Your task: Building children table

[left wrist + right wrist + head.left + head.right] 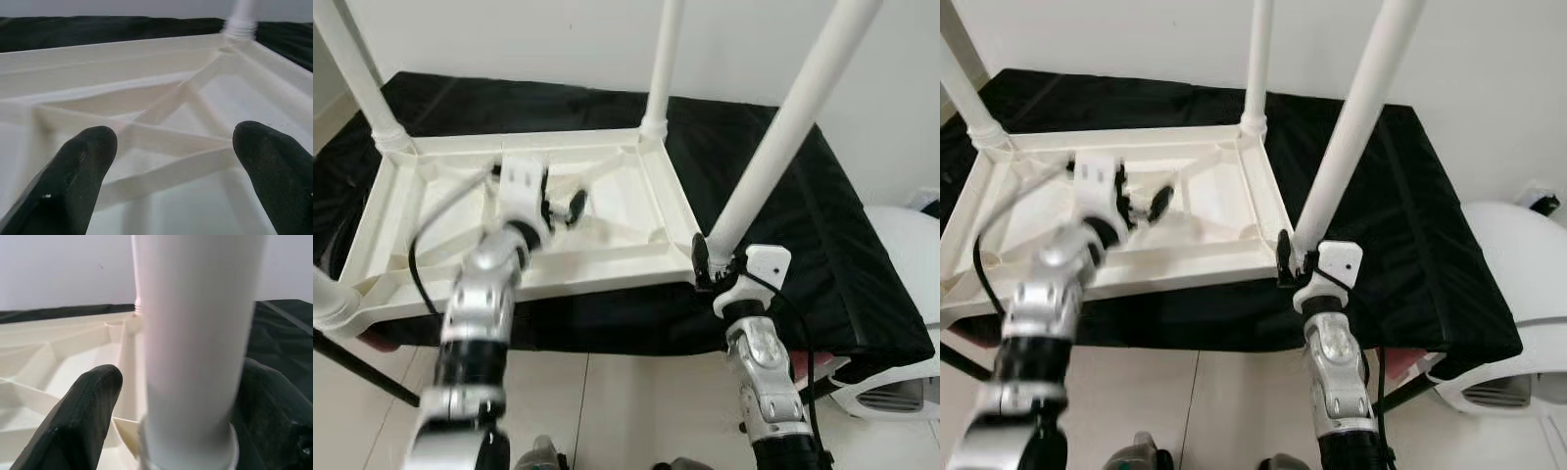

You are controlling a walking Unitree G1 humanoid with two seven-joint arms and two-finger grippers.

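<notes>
Right hand grips table leg, apparently; left hand wide over tabletop underside.

We see a cream plastic table top turned upside down, with round white plastic legs. It lies on a black cloth cover. Our shiny silver arms end in the left gripper and the right gripper, both with plain black fingers. The wall is plain white, and the floor tiles are pale.
</notes>
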